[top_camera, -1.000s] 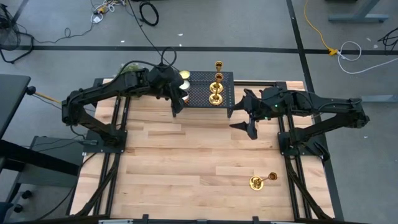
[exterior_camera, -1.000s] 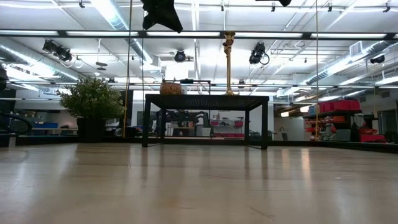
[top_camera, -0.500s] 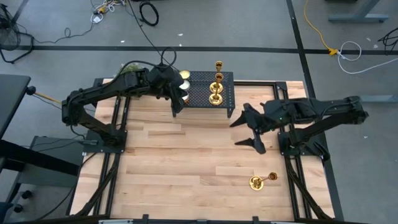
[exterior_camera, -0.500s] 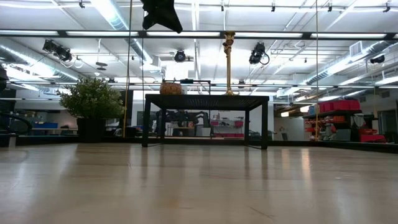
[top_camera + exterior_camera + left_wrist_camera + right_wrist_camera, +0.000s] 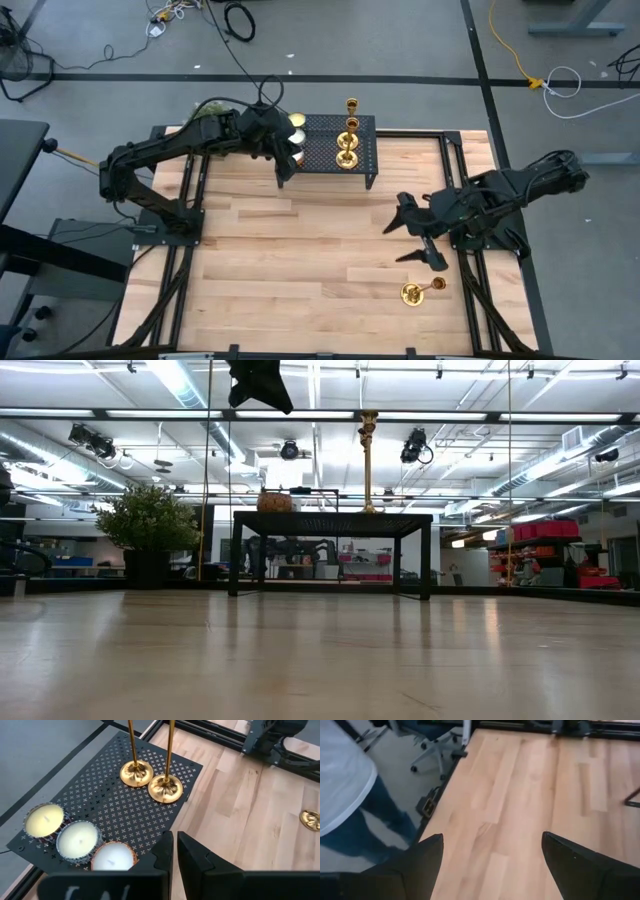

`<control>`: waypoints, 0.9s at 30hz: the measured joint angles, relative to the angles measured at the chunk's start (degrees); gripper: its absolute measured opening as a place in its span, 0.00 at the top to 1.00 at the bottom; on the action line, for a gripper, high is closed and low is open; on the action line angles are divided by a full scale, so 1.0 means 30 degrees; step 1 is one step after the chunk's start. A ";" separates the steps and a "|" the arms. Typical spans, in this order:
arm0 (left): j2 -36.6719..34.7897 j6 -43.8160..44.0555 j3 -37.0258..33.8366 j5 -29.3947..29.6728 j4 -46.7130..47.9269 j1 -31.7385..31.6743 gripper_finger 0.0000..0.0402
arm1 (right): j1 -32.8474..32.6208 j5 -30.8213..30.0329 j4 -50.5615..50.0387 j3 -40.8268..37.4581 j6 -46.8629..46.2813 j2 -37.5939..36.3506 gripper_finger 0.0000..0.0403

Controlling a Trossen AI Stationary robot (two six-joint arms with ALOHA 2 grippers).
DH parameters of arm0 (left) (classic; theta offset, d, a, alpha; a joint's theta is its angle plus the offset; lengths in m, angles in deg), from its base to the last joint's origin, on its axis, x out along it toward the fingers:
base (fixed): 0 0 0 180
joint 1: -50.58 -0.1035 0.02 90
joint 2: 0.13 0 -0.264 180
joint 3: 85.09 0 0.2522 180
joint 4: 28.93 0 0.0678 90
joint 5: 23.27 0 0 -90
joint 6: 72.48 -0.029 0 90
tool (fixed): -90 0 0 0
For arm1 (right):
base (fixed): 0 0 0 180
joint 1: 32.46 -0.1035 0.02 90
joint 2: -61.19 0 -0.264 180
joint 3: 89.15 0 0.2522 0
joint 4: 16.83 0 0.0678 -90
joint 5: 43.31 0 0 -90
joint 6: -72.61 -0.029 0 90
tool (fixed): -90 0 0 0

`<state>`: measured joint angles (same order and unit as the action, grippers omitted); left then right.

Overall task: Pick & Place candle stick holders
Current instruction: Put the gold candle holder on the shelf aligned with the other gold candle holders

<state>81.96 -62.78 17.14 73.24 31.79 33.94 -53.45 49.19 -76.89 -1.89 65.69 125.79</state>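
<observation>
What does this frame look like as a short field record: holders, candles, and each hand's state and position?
holders on rack: two candle stick holders upright on the black perforated rack
holder on table: one candle stick holder standing upright on the wooden table, near the right front
candles: three tea-light candles at the rack's left end
left hand: shut, empty, at the rack's left end
right hand: open, empty, over the table, just behind the holder on it
</observation>
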 joint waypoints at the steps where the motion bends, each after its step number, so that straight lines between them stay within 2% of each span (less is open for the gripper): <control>1: 0.0000 0.0000 0.0000 0.0055 0.0000 0.0000 0.93 | -0.0181 0.0013 -0.0081 0.0000 -0.0061 0.0000 0.16; 15: 0.0000 -0.0015 0.0007 0.0560 0.0004 0.0004 0.93 | -0.2524 -0.0168 -0.0738 0.0000 -0.0950 0.0367 0.16; 27: 0.0000 -0.0168 0.0007 0.0968 -0.0015 0.0000 0.93 | -0.3510 0.0501 -0.2258 0.0000 -0.1562 0.0423 0.16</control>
<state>81.96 -63.28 17.16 76.14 31.75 33.94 -63.98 50.69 -83.66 -1.89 61.00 127.06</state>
